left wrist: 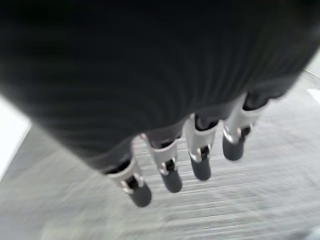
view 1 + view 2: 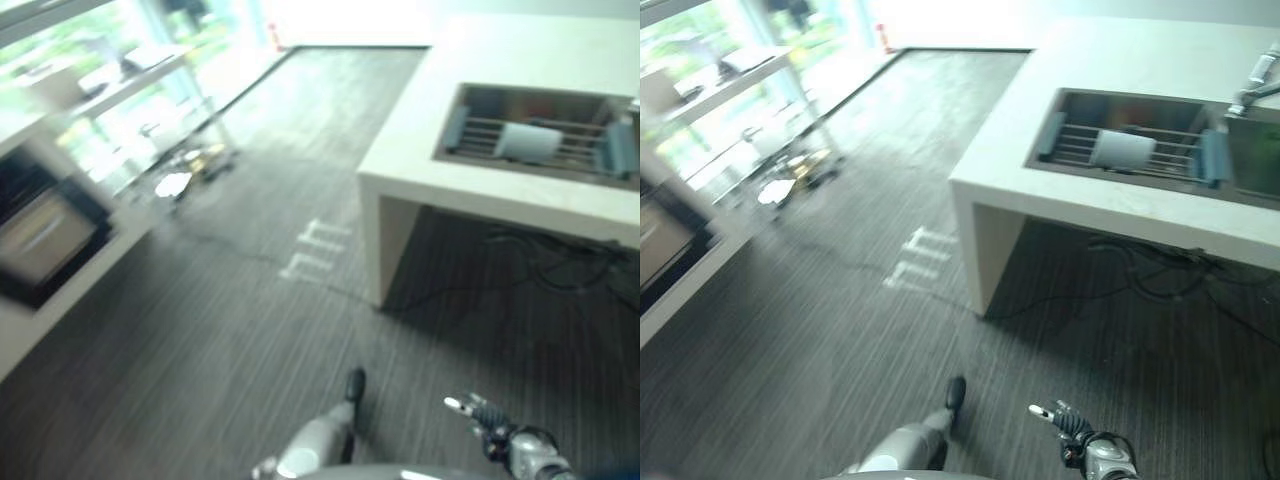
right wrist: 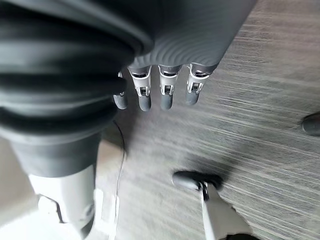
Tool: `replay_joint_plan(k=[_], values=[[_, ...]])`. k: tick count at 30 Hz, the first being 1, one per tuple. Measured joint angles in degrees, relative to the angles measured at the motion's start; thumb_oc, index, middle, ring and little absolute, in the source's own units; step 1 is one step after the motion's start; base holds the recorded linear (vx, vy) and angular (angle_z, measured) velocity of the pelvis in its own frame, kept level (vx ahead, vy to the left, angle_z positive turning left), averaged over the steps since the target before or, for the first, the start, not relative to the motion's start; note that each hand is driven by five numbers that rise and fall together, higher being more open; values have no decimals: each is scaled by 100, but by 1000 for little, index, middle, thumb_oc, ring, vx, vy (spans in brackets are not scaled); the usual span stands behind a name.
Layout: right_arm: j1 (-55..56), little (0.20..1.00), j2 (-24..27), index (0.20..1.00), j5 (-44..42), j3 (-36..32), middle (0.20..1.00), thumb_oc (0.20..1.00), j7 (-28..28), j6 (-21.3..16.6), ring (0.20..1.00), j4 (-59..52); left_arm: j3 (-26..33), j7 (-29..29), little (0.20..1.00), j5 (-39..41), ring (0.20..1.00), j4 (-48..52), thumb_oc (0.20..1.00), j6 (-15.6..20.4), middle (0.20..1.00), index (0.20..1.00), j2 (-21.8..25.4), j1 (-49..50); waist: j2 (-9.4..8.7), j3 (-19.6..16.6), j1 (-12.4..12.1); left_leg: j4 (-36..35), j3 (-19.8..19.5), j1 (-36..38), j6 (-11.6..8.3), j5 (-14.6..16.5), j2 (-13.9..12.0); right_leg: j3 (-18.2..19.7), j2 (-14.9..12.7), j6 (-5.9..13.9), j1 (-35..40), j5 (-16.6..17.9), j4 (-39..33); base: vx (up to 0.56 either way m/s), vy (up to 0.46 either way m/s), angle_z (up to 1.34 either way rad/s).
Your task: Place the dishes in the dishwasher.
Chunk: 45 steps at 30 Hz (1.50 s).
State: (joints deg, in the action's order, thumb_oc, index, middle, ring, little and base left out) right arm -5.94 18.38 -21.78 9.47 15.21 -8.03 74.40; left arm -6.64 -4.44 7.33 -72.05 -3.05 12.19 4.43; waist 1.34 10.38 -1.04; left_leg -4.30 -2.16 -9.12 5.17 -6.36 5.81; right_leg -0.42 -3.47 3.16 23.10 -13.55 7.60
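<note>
Cup [image 2: 1122,149] on sink rack [image 2: 1080,145] – well apart from both hands – L hand [image 1: 200,155] & R hand [image 3: 155,92] fingers relaxed, empty

Pale object [image 2: 1122,149] on sink rack [image 2: 1080,140]: too blurred to identify, cup or bowl unclear. Faucet [image 2: 1258,78] cut by frame edge. Clutter [image 2: 185,165] by the windows smeared, unreadable. Dark appliance [image 2: 40,235] at far left cropped, indistinct.
</note>
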Motion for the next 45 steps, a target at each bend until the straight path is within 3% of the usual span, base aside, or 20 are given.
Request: replay_joint_plan(k=[2, 5, 11, 16, 18, 20, 23, 26, 28, 30, 31, 32, 34, 35, 36, 37, 38, 42, 44, 45], values=[[205, 1000, -151, 1000, 160, -61, 1000, 1000, 3, -7, 1000, 106, -127, 22, 1000, 1, 1000, -14, 1000, 43, 1000, 1000, 102, -208, 25, -46, 61, -75, -31, 444, 8, -604, -80, -110, 9, 175, -564, -567, 1089, 193, 133, -68], [242, 1000, -424, 1000, 327, 117, 1000, 1000, 2, -16, 1000, 101, -247, 123, 1000, 5, 1000, -51, 1000, 174, 1000, 1000, 319, -809, -202, -131, 211, -79, 46, 609, 173, -337, 33, -511, 67, 56, -1788, -670, 1099, 104, 99, -24], [176, 1000, -490, 1000, 336, 89, 1000, 1000, -41, -119, 1000, -125, -474, 196, 1000, 55, 1000, -66, 1000, 185, 1000, 1000, 334, -637, -186, -124, 88, -80, 120, 1042, 265, 58, 126, -504, -208, 58, -2552, -249, 1260, 44, 52, -2], [21, 1000, -421, 1000, 335, 66, 1000, 1000, -124, -151, 1000, -220, -599, 247, 1000, 50, 1000, 13, 1000, 182, 1000, 1000, 345, -523, -180, 27, -80, -62, 388, 1229, 427, 249, -46, -801, -550, 350, -2803, 189, 2252, -21, -135, -31], [-35, 1000, -419, 1000, 361, 75, 1000, 1000, -92, -179, 1000, -342, -564, 304, 1000, 51, 1000, 2, 1000, 190, 1000, 1000, 370, -531, -56, 113, -105, 101, 561, 1201, 90, 371, -283, -982, -1025, 518, -2907, 317, 1735, 6, -479, -56], [-24, 1000, -457, 1000, 383, 118, 1000, 1000, -24, -192, 1000, -338, -439, 342, 1000, 50, 1000, -51, 1000, 160, 1000, 1000, 466, -503, -63, 139, -74, 221, 604, 1217, -190, 541, -401, -979, -1540, 925, -2708, 966, 251, 21, -619, -34], [29, 1000, -511, 1000, 453, 122, 1000, 1000, 73, -171, 1000, -293, -346, 447, 1000, 55, 1000, -38, 1000, 157, 1000, 1000, 549, -484, -201, 150, -94, 408, 592, 1257, -502, 638, -628, -1008, -1980, 1021, -2643, 1682, -240, 28, -692, 6], [-6, 1000, -585, 1000, 618, 199, 1000, 1000, 189, -140, 1000, -511, -170, 578, 1000, 117, 1000, 37, 1000, 95, 1000, 1000, 547, -243, -240, 119, -145, 344, 648, 1399, -1084, 669, -1328, -1616, -1393, 804, -2428, 1534, -151, 27, -659, -18], [-25, 1000, -293, 1000, 730, 304, 1000, 1000, 181, -142, 1000, -599, 28, 658, 1000, 348, 1000, -14, 1000, -25, 1000, 1000, 94, -36, 214, 61, -96, 331, 801, 1500, -1023, 409, -2091, -1876, -593, 356, -2352, 1340, -211, -16, -598, -33], [62, 1000, -193, 1000, 765, 302, 1000, 1000, 114, -124, 1000, -641, 50, 673, 1000, 658, 1000, -185, 1000, -11, 1000, 1000, 10, -85, 55, 15, -114, 1145, 1075, 898, -794, -480, -2352, -2036, -316, -92, -2326, 1211, -152, -48, -464, 15], [174, 1000, -163, 1000, 756, 304, 1000, 1000, 74, -123, 1000, -660, 24, 669, 1000, 683, 1000, -219, 1000, -4, 1000, 1000, 88, -128, -63, -45, -88, 1443, 1095, 515, -940, -949, -2407, -2185, -282, -311, -2304, 1172, -209, 31, -285, 46], [231, 1000, -100, 1000, 722, 298, 1000, 1000, 2, -104, 1000, -643, 36, 659, 1000, 780, 1000, -137, 1000, 0, 1000, 1000, 103, -197, -147, -23, -85, 1570, 1275, 384, -1099, -710, -2303, -2272, -226, -394, -2192, 1154, -367, 97, -168, 42], [118, 1000, 20, 1000, 705, 311, 1000, 1000, -134, -33, 1000, -564, 32, 600, 1000, 966, 1000, 209, 1000, -37, 1000, 1000, 29, 3, -228, -27, -131, 729, 982, 631, -1257, -76, -1344, -2109, -4, -459, -1946, 1265, -806, 174, -35, -39], [51, 1000, -21, 1000, 695, 308, 1000, 1000, -186, -24, 1000, -507, 27, 568, 1000, 1000, 1000, 311, 1000, -53, 1000, 1000, 49, 33, -235, -38, -150, 182, 932, 784, -1217, -100, -1002, -2027, 137, -241, -1887, 1155, -952, 204, 73, -59], [54, 1000, -33, 1000, 649, 241, 1000, 1000, -230, -7, 1000, -481, 0, 529, 1000, 1004, 1000, 297, 1000, -77, 1000, 1000, -10, -50, -21, -61, -95, -126, 776, 801, -1119, -172, -947, -2158, 228, 557, -1966, 650, -566, 140, 116, -47], [53, 1000, 14, 1000, 615, 146, 1000, 1000, -228, 5, 1000, -472, 39, 517, 1000, 1008, 1000, 314, 1000, -39, 1000, 1000, -106, -80, 240, -81, -130, -122, 577, 731, -1146, -162, -1360, -2070, 103, -638, -2431, 370, 464, 181, 182, -28], [211, 1000, -4, 1000, 581, 80, 1000, 1000, -297, 47, 1000, -378, 37, 419, 1000, 1047, 1000, 188, 1000, -106, 1000, 1000, -145, -193, 284, -163, -72, -59, 589, 765, -1131, -143, -1624, -1995, 177, -449, -2208, 381, 209, 173, 239, -57], [522, 1000, 5, 1000, 574, -216, 1000, 1000, -471, 82, 1000, -190, 285, 301, 1000, 1117, 1000, 125, 1000, -129, 1000, 1000, -99, -268, 13, -188, 26, -79, 906, 953, -966, -35, -1079, -1903, 371, -691, -1935, 619, -307, 178, 272, -21], [471, 1000, -10, 1000, 474, -439, 1000, 1000, -441, 33, 1000, -65, 271, 306, 1000, 1033, 1000, -71, 1000, -129, 1000, 1000, -41, -401, -164, -108, 45, 49, 912, 1046, -398, 275, -503, -1758, 394, -660, -1949, 599, -198, 105, 47, -27], [422, 1000, 72, 1000, 465, -488, 1000, 1000, -414, -37, 1000, -84, 260, 324, 1000, 998, 1000, -217, 1000, -136, 1000, 1000, -32, -461, 96, -15, 100, -83, 854, 1198, -143, 370, -607, -1755, 636, -467, -2104, 504, 459, 44, -125, -10]])
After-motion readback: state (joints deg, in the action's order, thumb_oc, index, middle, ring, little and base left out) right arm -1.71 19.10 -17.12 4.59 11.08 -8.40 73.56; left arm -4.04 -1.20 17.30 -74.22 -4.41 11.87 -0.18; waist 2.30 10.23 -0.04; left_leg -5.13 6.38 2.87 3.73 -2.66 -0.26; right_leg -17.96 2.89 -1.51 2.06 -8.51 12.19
